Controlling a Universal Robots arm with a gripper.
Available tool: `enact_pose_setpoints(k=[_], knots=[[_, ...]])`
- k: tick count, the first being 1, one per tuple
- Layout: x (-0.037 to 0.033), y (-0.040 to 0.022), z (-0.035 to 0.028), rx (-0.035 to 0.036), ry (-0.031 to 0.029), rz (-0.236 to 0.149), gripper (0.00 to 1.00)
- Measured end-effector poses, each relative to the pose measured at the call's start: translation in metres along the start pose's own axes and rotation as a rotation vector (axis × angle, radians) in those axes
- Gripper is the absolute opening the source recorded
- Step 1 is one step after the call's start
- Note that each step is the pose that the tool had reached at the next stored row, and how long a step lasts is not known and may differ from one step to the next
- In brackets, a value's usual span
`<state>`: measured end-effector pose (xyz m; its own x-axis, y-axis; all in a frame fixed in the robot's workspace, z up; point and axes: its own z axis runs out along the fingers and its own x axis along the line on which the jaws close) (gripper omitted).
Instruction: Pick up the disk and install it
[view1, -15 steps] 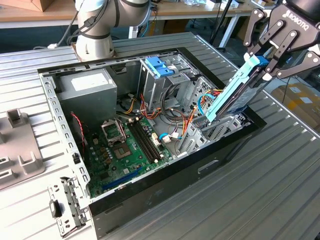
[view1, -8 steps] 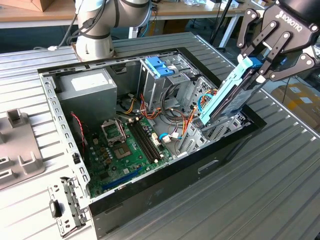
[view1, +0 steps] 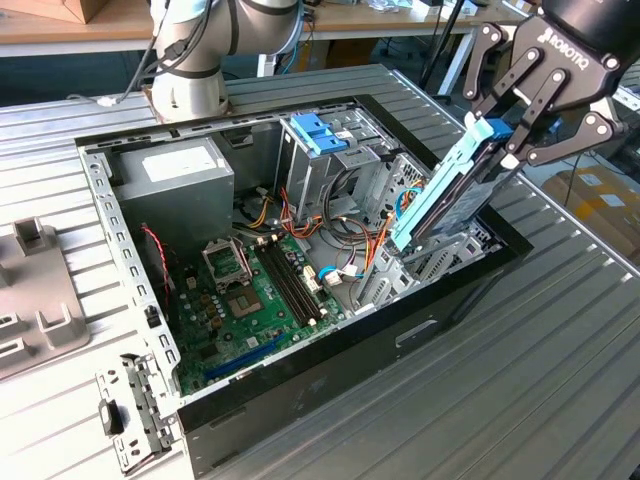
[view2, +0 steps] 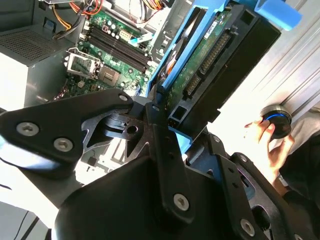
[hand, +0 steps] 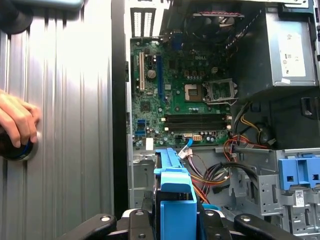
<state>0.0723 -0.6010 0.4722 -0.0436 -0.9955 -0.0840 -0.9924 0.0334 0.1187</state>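
Note:
The disk (view1: 447, 195), a dark flat drive in a bright blue carrier with a blue end tab, hangs steeply tilted over the open computer case (view1: 420, 335). Its lower end reaches down into the drive bay area at the exterior view's right side of the case. My gripper (view1: 507, 150) is shut on its upper end, a black finger on each side. In the second wrist view the disk (view2: 215, 65) runs away from the gripper (view2: 182, 120) up and to the right. In the first wrist view the blue tab (hand: 175, 192) sits just above the gripper (hand: 172, 220).
Inside the case lie a green motherboard (view1: 250, 300), a grey power-supply box (view1: 170, 185), a light-blue latch block (view1: 320, 133) and loose cables (view1: 350, 235). A person's hand (hand: 17, 120) rests on a round knob on the ribbed table beside the case. Grey brackets (view1: 40, 295) lie at the exterior view's left.

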Motion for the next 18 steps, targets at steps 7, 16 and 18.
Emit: enact_pose_setpoints(k=[7,16,18], knots=[[-0.0045,-0.0055,0.0065,-0.0023,0.0039,-0.027,0.37],[-0.0074,-0.0133,0.0148,-0.0029,0.0045,-0.033,0.37],[-0.0079,-0.0157,0.0168,-0.0031,0.0045,-0.033,0.37]])
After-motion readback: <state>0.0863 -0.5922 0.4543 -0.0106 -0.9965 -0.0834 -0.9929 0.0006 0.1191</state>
